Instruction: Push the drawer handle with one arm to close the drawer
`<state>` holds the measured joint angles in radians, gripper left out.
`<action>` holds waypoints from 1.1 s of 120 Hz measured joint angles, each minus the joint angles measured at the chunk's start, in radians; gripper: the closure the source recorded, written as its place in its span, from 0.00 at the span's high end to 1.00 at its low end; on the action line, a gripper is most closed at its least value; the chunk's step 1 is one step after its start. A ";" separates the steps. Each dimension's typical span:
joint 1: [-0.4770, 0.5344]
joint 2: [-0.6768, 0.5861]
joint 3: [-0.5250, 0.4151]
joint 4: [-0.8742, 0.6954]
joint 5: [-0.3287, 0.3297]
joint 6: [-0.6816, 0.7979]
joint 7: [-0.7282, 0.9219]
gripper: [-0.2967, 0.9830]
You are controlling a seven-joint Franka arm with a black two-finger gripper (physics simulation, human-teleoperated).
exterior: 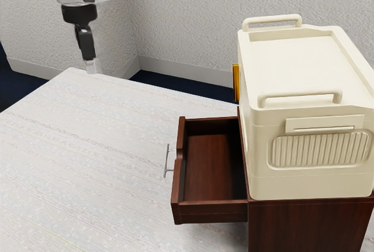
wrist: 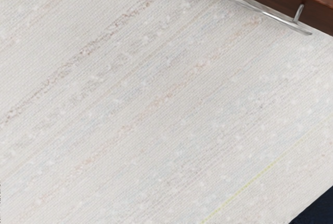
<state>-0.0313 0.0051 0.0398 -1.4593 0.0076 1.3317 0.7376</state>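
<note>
So the drawer (exterior: pixel 177 189) is hanging open, sticking out of the dark wood cabinet (exterior: pixel 307 225) toward the exterior view's left, with a big cream box (exterior: pixel 315 173) on top of the cabinet. The metal handle (exterior: pixel 166 162) is on the drawer's front — a thin bar on two short posts, its long axis running along the front board, level above the table (exterior: pixel 87 158). The bar's outer side faces the exterior view's left too. The claw (exterior: pixel 90 65) is up at that view's upper left, pointing down, well apart from the handle — honestly can't tell how far open it is or whether it's got hold of anything.
</note>
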 joint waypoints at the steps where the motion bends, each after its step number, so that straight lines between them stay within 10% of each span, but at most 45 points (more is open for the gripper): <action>1: 0.000 0.000 0.000 0.000 0.000 0.000 0.005 0.77; 25: 0.008 -0.001 -0.003 0.015 0.000 -0.006 0.115 0.77; 43: 0.020 -0.320 -0.051 0.181 0.048 -0.126 0.174 0.77; 65: 0.063 -0.375 -0.050 -0.083 0.067 -0.239 0.210 0.58; 98: 0.144 -0.470 -0.032 -0.688 0.077 0.084 0.260 0.24; 132: 0.146 -0.234 -0.029 -0.737 0.061 0.423 0.293 0.17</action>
<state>0.1142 -0.2288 0.0106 -2.1963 0.0682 1.7550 1.0310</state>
